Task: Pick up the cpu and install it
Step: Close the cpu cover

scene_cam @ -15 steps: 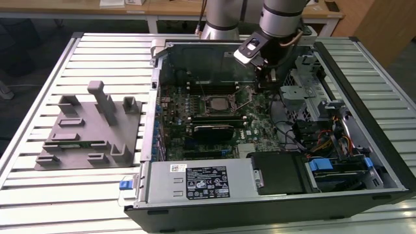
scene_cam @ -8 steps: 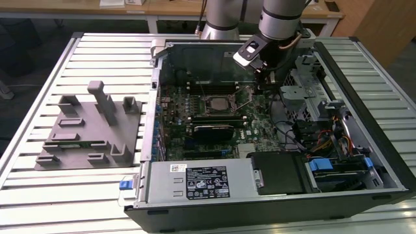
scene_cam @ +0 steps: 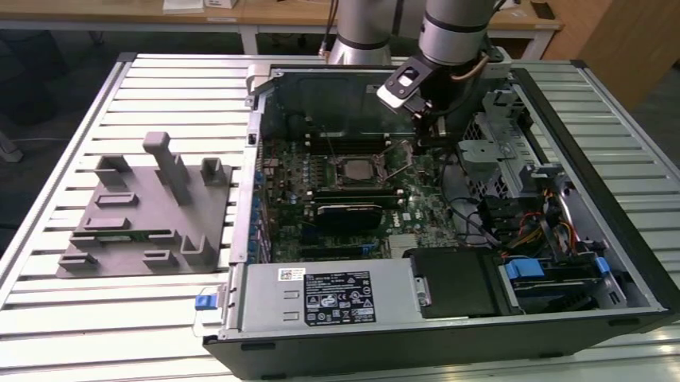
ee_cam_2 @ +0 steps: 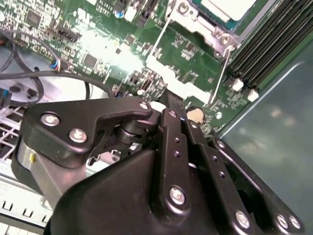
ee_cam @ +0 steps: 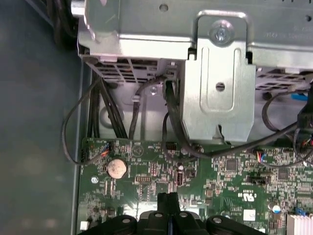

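Slatted metal table (scene_cam: pixel 64 318) spans the exterior view, with wooden desks (scene_cam: pixel 287 9) along the top edge behind it. A grey tray (scene_cam: pixel 127 239) of upright fixtures lies at the exterior view's left. An open case (scene_cam: pixel 638 263) fills the middle and right, with its green board (scene_cam: pixel 287 199) facing up. A grey power supply (scene_cam: pixel 318 294) sits along the lower edge of the case.

I come down from the top middle of the exterior view into the case. My gripper (scene_cam: pixel 429 146) hangs low over the board in the upper middle of that view. My jaws are pressed together, with only a thin seam between them, and they hold nothing. Both wrist views show this: my gripper (ee_cam: pixel 168 196) is just above the board in the first wrist view, and my gripper (ee_cam_2: pixel 173 100) is likewise in the second.

The cpu (scene_cam: pixel 358 169) is not with me. It lies flat in its socket (ee_cam_2: pixel 195 22) at the middle of the board, near me and on the exterior view's left of my jaws. In the second wrist view one silvery corner of the cpu (ee_cam_2: pixel 230 6) shows inside the metal frame. A thin wire lever (ee_cam_2: pixel 221 73) runs beside the frame.

A round coin cell (ee_cam: pixel 116 168) sits on the board close to my tips. Beyond it a bare metal cage (ee_cam: pixel 220 98) rises from the board, and black cables (ee_cam: pixel 137 107) drop down from it to the board's edge.
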{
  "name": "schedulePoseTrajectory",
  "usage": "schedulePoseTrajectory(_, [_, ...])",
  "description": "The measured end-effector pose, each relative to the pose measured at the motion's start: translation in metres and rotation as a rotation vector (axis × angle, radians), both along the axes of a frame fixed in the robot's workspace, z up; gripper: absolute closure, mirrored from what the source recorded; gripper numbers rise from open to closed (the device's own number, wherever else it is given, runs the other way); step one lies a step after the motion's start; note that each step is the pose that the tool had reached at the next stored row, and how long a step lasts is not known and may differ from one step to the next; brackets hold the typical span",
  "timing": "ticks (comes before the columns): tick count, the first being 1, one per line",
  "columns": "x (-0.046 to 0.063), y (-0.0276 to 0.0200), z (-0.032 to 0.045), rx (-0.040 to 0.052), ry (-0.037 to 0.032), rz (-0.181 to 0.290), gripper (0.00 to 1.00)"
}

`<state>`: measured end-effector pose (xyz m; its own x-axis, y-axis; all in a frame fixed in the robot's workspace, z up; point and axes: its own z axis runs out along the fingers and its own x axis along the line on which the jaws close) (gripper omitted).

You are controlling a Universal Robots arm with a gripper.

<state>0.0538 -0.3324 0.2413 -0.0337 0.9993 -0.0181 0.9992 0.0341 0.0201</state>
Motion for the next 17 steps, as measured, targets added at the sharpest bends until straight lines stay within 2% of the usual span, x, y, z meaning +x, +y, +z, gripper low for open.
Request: schedulePoseTrajectory(17, [-0.028, 0.0002, 0.0000, 0.0001, -0.0004, -0.003, 0.89])
